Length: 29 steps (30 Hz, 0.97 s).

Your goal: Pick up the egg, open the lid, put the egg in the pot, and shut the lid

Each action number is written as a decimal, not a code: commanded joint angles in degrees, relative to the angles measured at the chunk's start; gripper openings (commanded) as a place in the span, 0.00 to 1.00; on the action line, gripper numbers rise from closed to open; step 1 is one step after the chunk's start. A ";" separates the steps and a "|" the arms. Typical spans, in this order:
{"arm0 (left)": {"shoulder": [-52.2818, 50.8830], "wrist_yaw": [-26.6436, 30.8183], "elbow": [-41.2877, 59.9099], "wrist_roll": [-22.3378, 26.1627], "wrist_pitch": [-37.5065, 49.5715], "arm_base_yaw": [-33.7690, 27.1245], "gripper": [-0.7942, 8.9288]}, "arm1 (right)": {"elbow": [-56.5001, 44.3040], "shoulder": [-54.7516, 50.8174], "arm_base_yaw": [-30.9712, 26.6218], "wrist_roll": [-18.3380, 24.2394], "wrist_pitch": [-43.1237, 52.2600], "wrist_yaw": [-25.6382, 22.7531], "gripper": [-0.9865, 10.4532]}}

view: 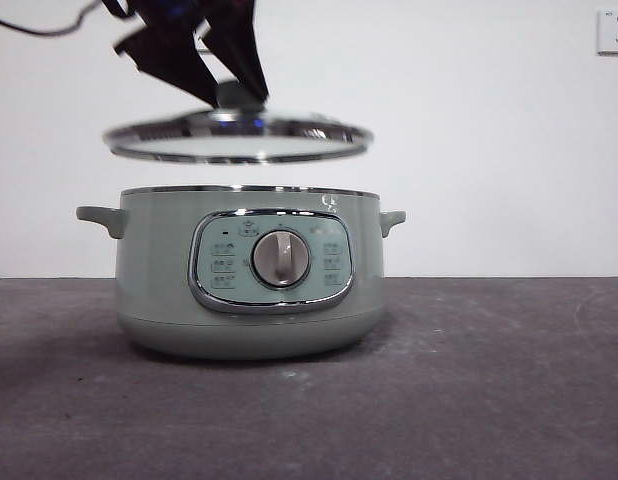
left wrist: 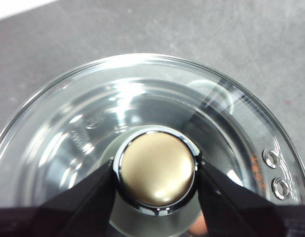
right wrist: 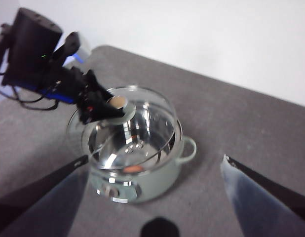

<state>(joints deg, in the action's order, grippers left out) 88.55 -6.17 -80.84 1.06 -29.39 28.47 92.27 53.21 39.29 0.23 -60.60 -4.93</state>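
left claw (left wrist: 156,170) clamps lid (view: 237,140) knob above pot (view: 249,270) | right claw (right wrist: 155,168) agape (egg (right wrist: 134,169) in pot, both wrist views)

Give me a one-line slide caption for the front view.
Left gripper holds the glass lid by its knob, level and lifted clear above the open sage-green pot.

The lid (view: 237,138) hangs just above the pot (view: 249,275) on the table (view: 489,400).
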 commanded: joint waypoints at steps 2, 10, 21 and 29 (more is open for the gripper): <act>2.16 0.11 -0.28 0.50 4.48 0.46 0.07 | 0.13 -0.63 -0.07 -0.87 -2.08 0.04 0.47; 5.31 0.17 -0.28 0.52 6.69 0.44 0.07 | 0.13 -1.29 -0.07 -1.92 -5.35 0.07 0.47; 5.75 0.28 -0.26 0.52 5.22 0.44 0.07 | 0.13 -1.51 -0.07 -1.86 -5.49 0.04 0.47; 7.15 1.49 -0.20 0.52 3.74 0.44 0.07 | 0.13 -1.51 -0.07 -1.84 -5.46 0.04 0.47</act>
<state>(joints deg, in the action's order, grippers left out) 94.87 -4.89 -80.84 0.86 -26.85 28.73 92.27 51.83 39.29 -0.91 -66.37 -4.91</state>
